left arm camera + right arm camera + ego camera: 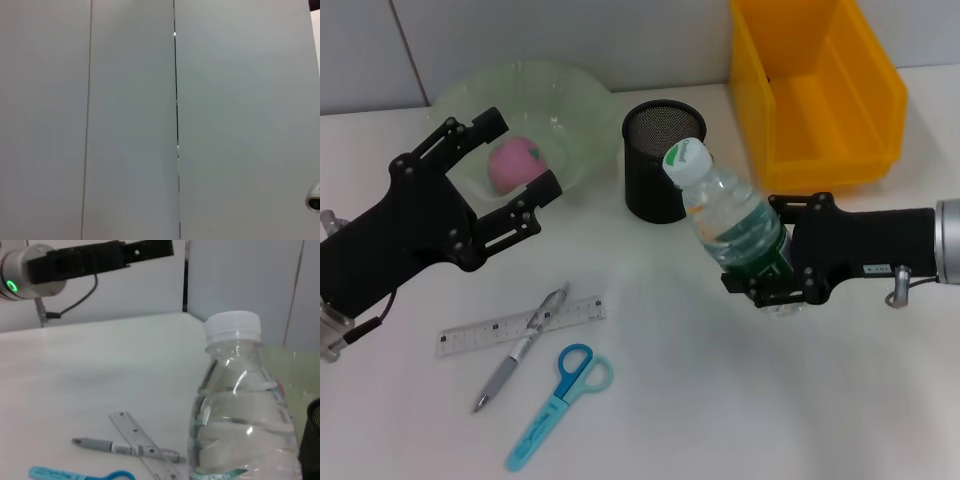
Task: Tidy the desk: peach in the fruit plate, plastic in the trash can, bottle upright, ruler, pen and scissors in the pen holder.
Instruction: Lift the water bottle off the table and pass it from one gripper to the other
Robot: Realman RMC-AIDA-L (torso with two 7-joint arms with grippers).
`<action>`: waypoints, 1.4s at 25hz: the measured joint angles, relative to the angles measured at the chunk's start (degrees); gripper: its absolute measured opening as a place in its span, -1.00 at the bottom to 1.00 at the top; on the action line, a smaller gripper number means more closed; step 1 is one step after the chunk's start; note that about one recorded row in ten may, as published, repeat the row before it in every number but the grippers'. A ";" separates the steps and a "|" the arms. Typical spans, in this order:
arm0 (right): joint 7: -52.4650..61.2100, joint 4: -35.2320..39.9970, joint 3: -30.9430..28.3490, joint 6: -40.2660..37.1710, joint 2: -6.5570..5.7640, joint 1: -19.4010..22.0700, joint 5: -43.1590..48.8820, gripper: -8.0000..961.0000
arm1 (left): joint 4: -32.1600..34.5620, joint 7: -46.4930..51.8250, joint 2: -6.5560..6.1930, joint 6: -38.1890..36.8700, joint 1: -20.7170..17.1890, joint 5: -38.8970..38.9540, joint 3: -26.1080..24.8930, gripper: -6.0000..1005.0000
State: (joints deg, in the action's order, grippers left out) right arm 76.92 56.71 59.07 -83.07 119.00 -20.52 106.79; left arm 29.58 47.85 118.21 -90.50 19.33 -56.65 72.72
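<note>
My right gripper [767, 252] is shut on the clear water bottle [728, 222], which has a white cap and a green label. The bottle stands upright in the right wrist view [240, 415]. I cannot tell whether its base touches the table. My left gripper [519, 158] is open and empty above the pale green fruit plate [575, 100], where the pink peach [513, 166] lies. The clear ruler [520, 325], grey pen [518, 352] and blue scissors [560, 402] lie flat on the table at front left. The black mesh pen holder [660, 160] stands empty-looking beside the bottle. No plastic scrap shows.
A yellow bin [820, 90] stands at the back right, behind my right arm. The right wrist view shows the ruler [145, 445], pen [125, 447] and scissors [75, 474] beyond the bottle. The left wrist view shows only the wall.
</note>
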 joint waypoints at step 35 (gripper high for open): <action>-14.63 -16.28 -0.64 -7.79 0.16 -4.87 -10.76 0.67 | -2.23 6.20 -0.08 -1.79 5.15 -4.16 1.79 0.56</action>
State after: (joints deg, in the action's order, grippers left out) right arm 62.29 40.42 58.43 -90.87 119.16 -25.39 96.03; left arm 27.35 54.05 118.13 -92.29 24.48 -60.81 74.51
